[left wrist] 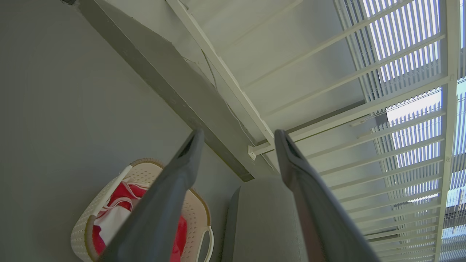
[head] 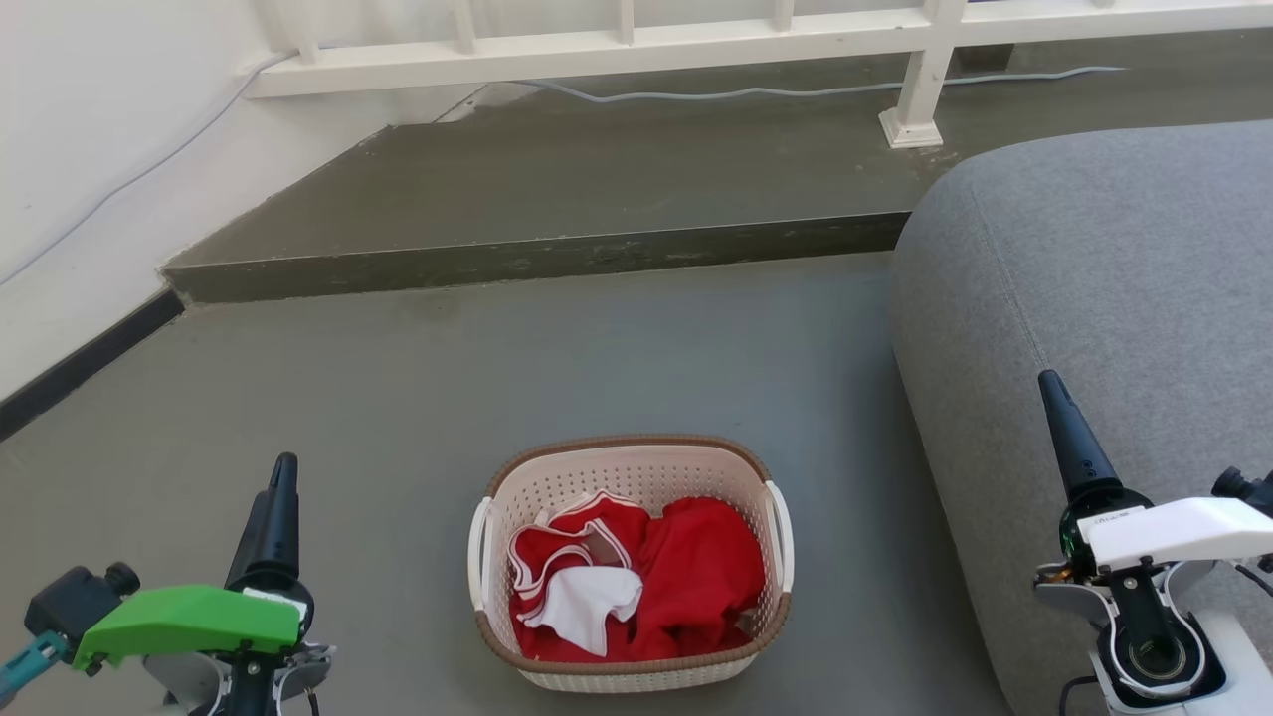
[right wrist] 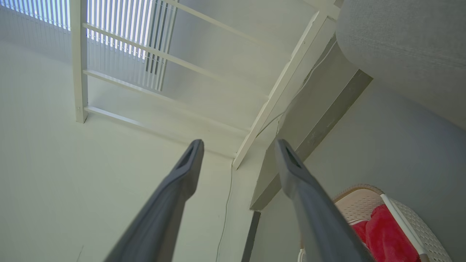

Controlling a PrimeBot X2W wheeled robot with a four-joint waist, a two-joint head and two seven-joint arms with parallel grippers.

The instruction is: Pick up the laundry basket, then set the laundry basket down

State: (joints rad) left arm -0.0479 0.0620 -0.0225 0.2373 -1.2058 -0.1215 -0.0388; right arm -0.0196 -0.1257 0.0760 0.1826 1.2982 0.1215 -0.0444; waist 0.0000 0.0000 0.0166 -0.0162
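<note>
The left gripper (left wrist: 236, 136) is open, with a wide gap between its two long dark fingers, and it holds nothing. A bright green cover (head: 189, 617) sits on the arm just behind it. The right gripper (right wrist: 236, 143) is open the same way, and it is empty too. The arm behind it has a white cover (head: 1179, 527). In the head view both grippers point up, one low on the left and one low on the right, and neither touches anything. The laundry basket (head: 597, 477) stands upright on the grey floor (head: 398, 398) between them, well apart from both. It is cream white with lots of little holes, a brown rim and a white handle (head: 479, 552) on each side. Red clothes (head: 701, 572) fill the bottom of it, with a white piece (head: 587, 602) lying on top near the front. A big grey sofa (head: 1094, 298) is on the right, near the basket but not touching it, and the right gripper is up in front of the sofa. Past the basket the floor meets a low dark step (head: 537, 259). A white railing (head: 617, 45) stands at the back of the step, and a thin pale cable (head: 746, 94) lies along it. A white wall (head: 80, 149) runs down the left side.
</note>
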